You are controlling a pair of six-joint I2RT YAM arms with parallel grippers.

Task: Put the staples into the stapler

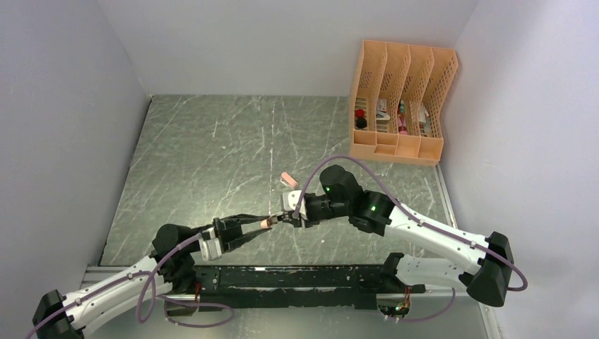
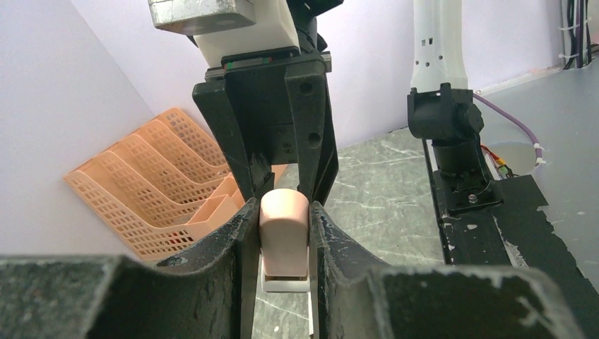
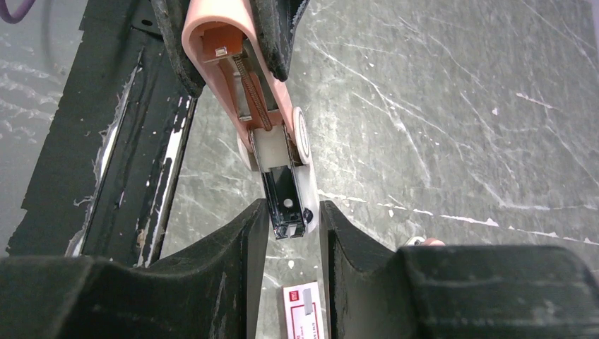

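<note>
A salmon-pink stapler [image 1: 265,224] hangs above the table, hinged open. My left gripper [image 2: 282,212] is shut on its pink top [image 2: 284,229]. In the right wrist view the pink top [image 3: 226,42] points away, and the metal magazine [image 3: 286,201] with the white base reaches down between my right gripper's [image 3: 293,206] fingers, which are still part open. The two grippers meet tip to tip near the table's front middle, left gripper [image 1: 260,225] and right gripper [image 1: 288,217]. The staples' red-and-white box [image 3: 304,311] lies on the table under the right gripper. No loose staple strip shows.
A second pink stapler [image 1: 287,177] lies on the marbled table behind the grippers. An orange mesh organizer [image 1: 402,99] stands at the back right against the wall. The black base rail [image 1: 297,275] runs along the near edge. White walls close three sides.
</note>
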